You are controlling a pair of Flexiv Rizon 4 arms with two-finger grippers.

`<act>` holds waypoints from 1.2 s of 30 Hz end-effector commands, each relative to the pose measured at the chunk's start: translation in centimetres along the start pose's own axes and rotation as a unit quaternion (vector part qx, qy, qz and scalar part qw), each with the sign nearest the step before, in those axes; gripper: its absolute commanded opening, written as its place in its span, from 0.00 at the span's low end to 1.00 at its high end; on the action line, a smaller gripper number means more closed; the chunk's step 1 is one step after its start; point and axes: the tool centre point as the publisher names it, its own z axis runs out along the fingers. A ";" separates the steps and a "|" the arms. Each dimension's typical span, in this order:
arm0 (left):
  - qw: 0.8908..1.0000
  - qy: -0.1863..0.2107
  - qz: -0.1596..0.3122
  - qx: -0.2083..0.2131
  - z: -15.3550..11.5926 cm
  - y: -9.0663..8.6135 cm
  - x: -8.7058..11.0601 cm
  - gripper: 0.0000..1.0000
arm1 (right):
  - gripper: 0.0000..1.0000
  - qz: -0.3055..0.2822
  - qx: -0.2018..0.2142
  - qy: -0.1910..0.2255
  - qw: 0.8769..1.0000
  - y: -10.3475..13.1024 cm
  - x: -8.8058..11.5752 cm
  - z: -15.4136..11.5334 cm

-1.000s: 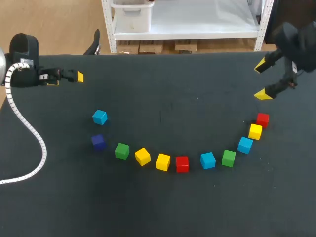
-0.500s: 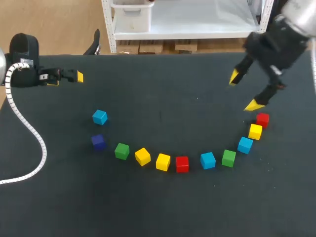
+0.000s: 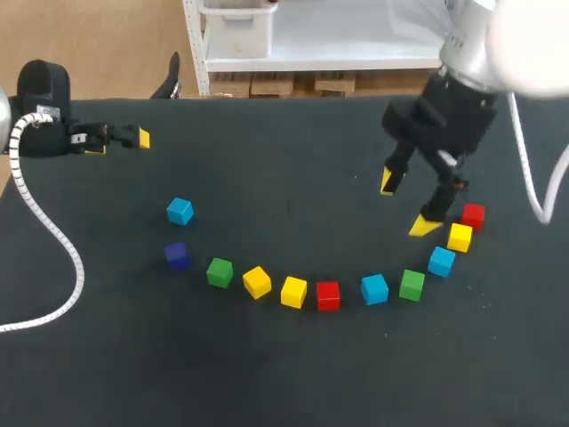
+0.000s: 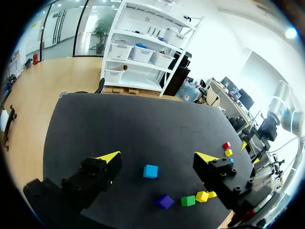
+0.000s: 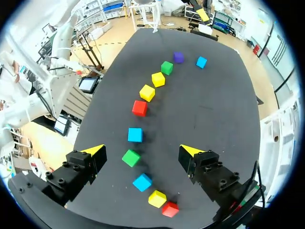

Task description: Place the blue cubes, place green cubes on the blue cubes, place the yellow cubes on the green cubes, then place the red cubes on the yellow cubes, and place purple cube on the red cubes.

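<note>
Cubes lie in a shallow arc across the near half of the table (image 3: 293, 160), each flat on the dark top and apart from its neighbours. At the left end sits the left blue cube (image 3: 180, 211), with the purple cube (image 3: 177, 255) just nearer. From there the arc runs right through the left green cube (image 3: 220, 272), left yellow cube (image 3: 257, 282), middle yellow cube (image 3: 293, 292), near red cube (image 3: 328, 295), middle blue cube (image 3: 374, 289) and right green cube (image 3: 412, 286). It then curves away through the right blue cube (image 3: 441, 261) and right yellow cube (image 3: 460, 237) to the far red cube (image 3: 472, 214).

The right gripper (image 3: 407, 204) hangs over the table just left of the arc's right end, its nearer tip close beside the right yellow cube. Its fingers are spread wide and hold nothing. In its wrist view the right blue cube and right green cube lie below, between the fingers.

The left gripper (image 4: 157, 156) sits at the far left of the table, well apart from every cube. Its fingers are also spread wide and empty, with the left blue cube ahead of them.
</note>
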 end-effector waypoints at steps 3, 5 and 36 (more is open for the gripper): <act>1.000 0.003 -0.001 -0.003 0.0 -0.1 -0.1 1.00 | 1.00 0.001 0.111 0.001 0.994 1.5 0.7 2.4; 1.000 0.003 -0.001 -0.003 0.0 -0.1 -0.1 1.00 | 1.00 0.003 0.122 0.006 0.992 1.6 0.8 3.1; 1.000 0.003 -0.001 -0.003 0.0 -0.1 -0.1 1.00 | 1.00 -0.006 0.096 0.034 0.995 1.9 1.3 10.4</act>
